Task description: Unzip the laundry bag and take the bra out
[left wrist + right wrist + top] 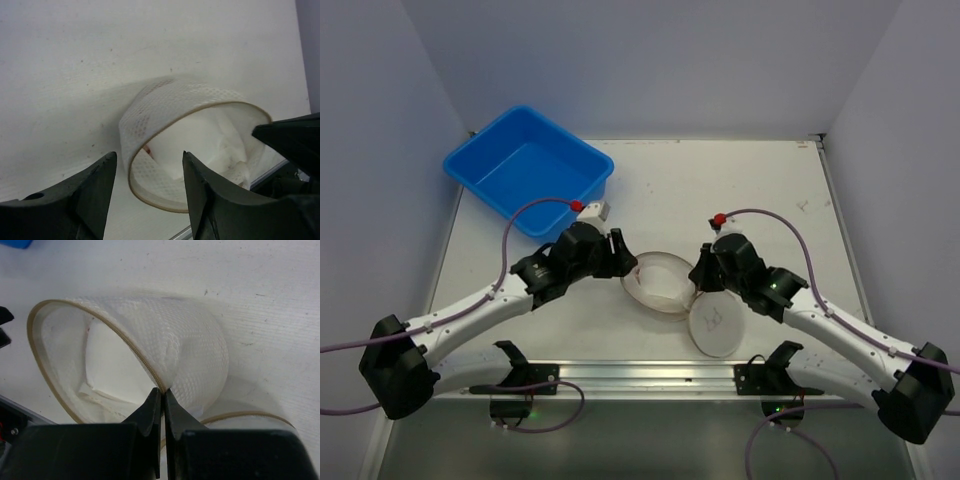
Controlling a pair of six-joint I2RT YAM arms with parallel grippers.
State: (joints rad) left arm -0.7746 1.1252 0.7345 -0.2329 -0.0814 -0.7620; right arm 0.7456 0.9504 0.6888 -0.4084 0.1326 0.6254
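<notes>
The laundry bag [658, 282] lies on its side mid-table, unzipped, its tan-edged mouth gaping. Its round lid flap [717, 322], marked with a black bra outline, lies flat beside it. White fabric of the bra [205, 140] shows inside the mesh wall [165, 105]. My left gripper [150, 167] is open, and the bag's near rim runs between its fingers [197, 190] without being pinched. In the top view the left gripper [624, 262] sits at the bag's left side. My right gripper [163, 391] is shut on the bag's zip-edged rim [145, 365], at the bag's right side [697, 272].
A blue tub [525, 165] stands at the back left, holding nothing. A metal rail [640, 375] with the arm bases runs along the near edge. Grey walls close in on both sides and behind. The right gripper's black finger [290, 140] reaches into the left wrist view.
</notes>
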